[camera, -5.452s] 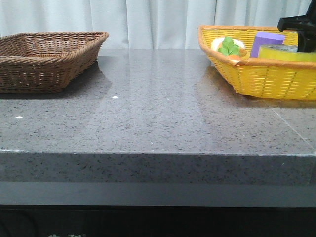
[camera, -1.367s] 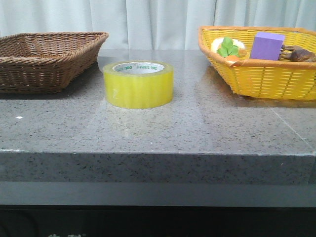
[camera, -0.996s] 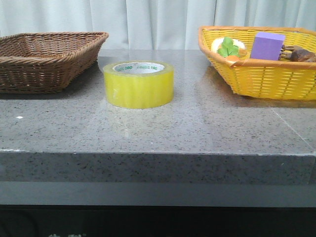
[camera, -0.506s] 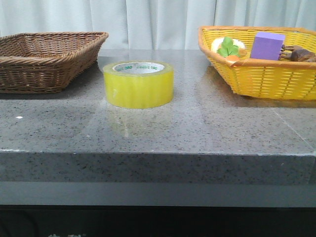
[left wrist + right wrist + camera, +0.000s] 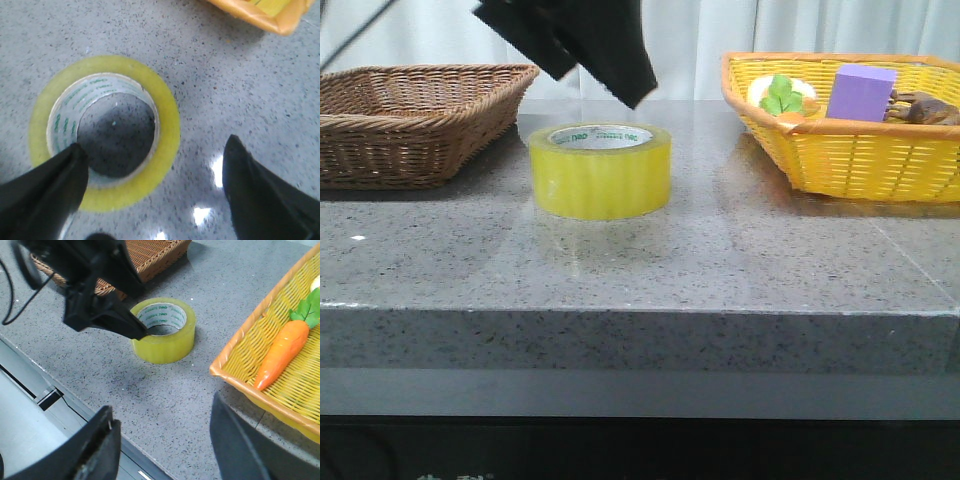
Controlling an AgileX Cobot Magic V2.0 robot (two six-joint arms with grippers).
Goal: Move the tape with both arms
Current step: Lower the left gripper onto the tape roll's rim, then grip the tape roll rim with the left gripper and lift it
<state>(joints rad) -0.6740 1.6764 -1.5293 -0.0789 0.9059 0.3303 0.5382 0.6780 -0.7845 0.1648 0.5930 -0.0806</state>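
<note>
**Left gripper over tape**

Tape (image 5: 600,171) flat on the table (image 5: 720,260), between the brown basket (image 5: 415,115) and yellow basket (image 5: 840,150). Left gripper (image 5: 155,195) hangs above it, fingers spread — one over the core, one outside the roll, neither touching. Right gripper (image 5: 162,440) spread too, well apart from the tape, holding nothing.

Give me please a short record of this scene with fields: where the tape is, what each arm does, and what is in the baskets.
tape: yellow roll lying flat on the grey table, between the two baskets, hole upward
left gripper: open, above the roll, one of its fingers over the rim, not gripping
right gripper: open, apart from the roll, empty
brown basket: on the robot's left, nothing visible inside
yellow basket: on the right, holds purple block and toy carrot
</note>
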